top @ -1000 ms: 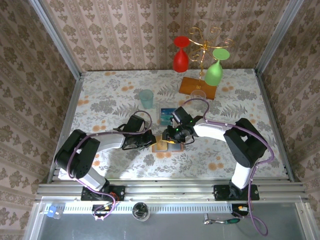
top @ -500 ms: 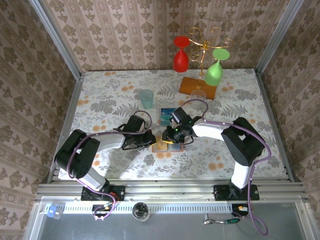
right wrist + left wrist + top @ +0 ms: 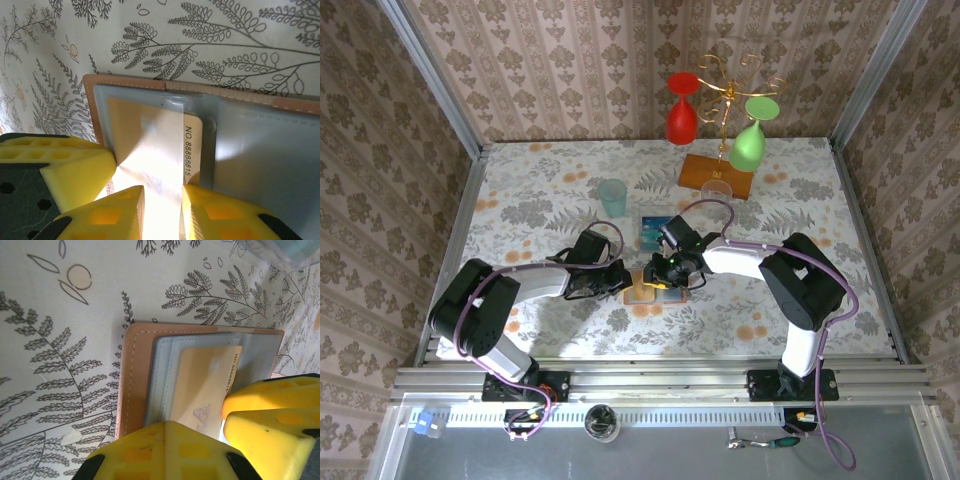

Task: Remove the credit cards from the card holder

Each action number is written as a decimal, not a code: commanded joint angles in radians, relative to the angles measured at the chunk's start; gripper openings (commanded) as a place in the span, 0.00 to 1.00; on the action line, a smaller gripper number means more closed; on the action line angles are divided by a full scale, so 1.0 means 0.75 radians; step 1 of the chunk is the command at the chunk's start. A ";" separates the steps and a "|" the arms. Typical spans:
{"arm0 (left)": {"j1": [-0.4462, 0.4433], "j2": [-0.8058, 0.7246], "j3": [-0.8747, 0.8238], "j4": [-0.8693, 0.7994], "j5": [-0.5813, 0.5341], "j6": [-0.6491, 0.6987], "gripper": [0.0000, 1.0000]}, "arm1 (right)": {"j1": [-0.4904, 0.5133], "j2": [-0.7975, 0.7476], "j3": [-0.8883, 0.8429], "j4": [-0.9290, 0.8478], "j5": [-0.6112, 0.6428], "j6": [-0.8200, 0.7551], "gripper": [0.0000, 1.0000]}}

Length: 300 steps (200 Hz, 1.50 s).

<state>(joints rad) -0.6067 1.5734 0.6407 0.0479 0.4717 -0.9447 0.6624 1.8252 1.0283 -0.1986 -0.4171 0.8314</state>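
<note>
Credit cards (image 3: 656, 226), blue and teal, lie flat on the flowered table (image 3: 540, 200), near the far side of the card holder (image 3: 134, 370). The holder lies open, with an orange-tan card (image 3: 205, 380) in its grey-blue pocket. My left gripper (image 3: 165, 432) is closed tight on nothing, its tip over the holder's near edge. My right gripper (image 3: 161, 195) stands narrowly parted over that card, which shows in the gap. I cannot tell whether it presses down.
</note>
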 commanded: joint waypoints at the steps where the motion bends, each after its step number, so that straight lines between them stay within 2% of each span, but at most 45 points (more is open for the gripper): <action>1: 0.007 -0.018 -0.021 -0.047 -0.012 0.032 0.05 | 0.011 0.003 0.029 -0.086 0.065 -0.037 0.27; 186: -0.002 -0.070 0.071 -0.111 0.001 0.043 0.04 | 0.009 -0.118 0.028 -0.123 0.107 -0.063 0.27; 300: -0.060 0.046 0.123 -0.144 -0.023 0.069 0.00 | -0.016 -0.117 -0.014 -0.102 0.092 -0.054 0.28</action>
<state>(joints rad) -0.6476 1.5890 0.7139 -0.0235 0.4706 -0.9287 0.6552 1.7527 1.0325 -0.2653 -0.3618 0.7918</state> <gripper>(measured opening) 0.050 0.277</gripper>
